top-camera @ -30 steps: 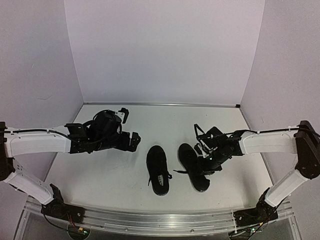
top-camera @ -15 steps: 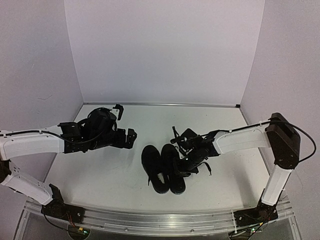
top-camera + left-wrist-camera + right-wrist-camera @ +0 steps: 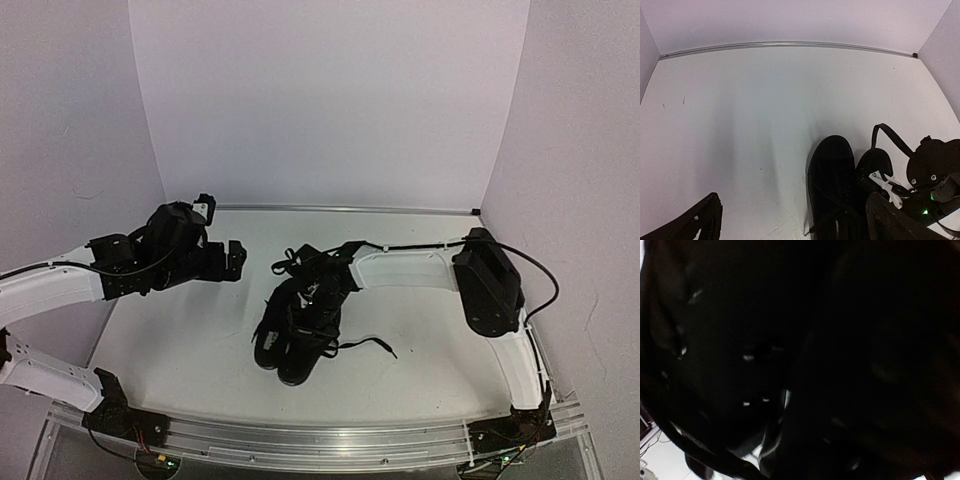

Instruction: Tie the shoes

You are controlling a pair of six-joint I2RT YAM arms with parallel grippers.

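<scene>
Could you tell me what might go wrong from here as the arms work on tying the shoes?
1. The right hand sits right on the shoes, and its wrist view is nearly all black, so it may grab shoe fabric instead of a lace.
2. A loose lace trails over the table beside the shoes; a sideways move could snag or drag it.
3. The shoes lie touching, so moving one will probably shift the other.

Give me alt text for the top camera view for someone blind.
Two black shoes lie side by side on the table, the right arm stretched over their far ends. The left fingers hover open, apart, on the left.
</scene>
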